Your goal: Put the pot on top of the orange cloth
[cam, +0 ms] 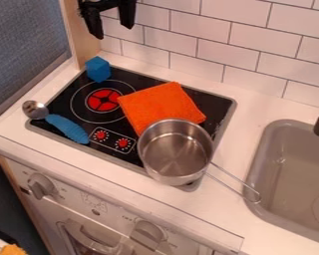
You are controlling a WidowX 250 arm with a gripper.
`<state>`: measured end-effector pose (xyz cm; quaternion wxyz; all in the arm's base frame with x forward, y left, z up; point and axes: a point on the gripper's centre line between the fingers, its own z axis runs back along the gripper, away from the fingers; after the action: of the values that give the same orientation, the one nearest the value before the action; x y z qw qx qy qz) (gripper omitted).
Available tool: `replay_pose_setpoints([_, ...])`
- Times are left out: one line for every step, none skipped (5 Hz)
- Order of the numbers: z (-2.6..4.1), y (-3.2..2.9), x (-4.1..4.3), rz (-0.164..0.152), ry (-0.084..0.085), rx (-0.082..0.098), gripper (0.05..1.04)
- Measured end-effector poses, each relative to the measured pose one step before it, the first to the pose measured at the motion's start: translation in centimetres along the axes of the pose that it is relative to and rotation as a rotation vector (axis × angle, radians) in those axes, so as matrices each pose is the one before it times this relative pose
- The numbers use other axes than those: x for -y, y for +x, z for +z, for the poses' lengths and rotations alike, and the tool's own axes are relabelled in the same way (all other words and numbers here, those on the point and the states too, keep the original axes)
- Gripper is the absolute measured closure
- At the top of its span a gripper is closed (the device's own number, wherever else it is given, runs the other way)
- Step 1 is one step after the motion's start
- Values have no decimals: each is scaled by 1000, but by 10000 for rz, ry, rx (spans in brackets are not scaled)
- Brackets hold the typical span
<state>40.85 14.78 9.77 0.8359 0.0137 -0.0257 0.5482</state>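
Okay, gripper point(113, 30) up top, jaws wide apart. Pot point(175, 154) on stove's point(61, 105) front edge (handle pointing sinkward, lol), rim hiding bit of orange cloth point(159, 102); can't tell if they touch.

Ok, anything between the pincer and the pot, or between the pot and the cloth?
Nothing visible stands up in either path. The cloth lies low between the pincer and the pot; the blue block sits off to one side. In this view the pot's rim overlaps the cloth's near edge.
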Motion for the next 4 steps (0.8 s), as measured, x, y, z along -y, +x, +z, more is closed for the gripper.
replay_pose_setpoints([-2018, -480, -227, -67, 286, -368, 83])
replay_pose_setpoints([-1847, -1847, -1051, -491, 209, -600, 83])
replay_pose_setpoints([1170, -2316, -703, -995, -331, 50, 83])
replay_pose_setpoints([518, -2243, -966, -1147, -389, 149, 83])
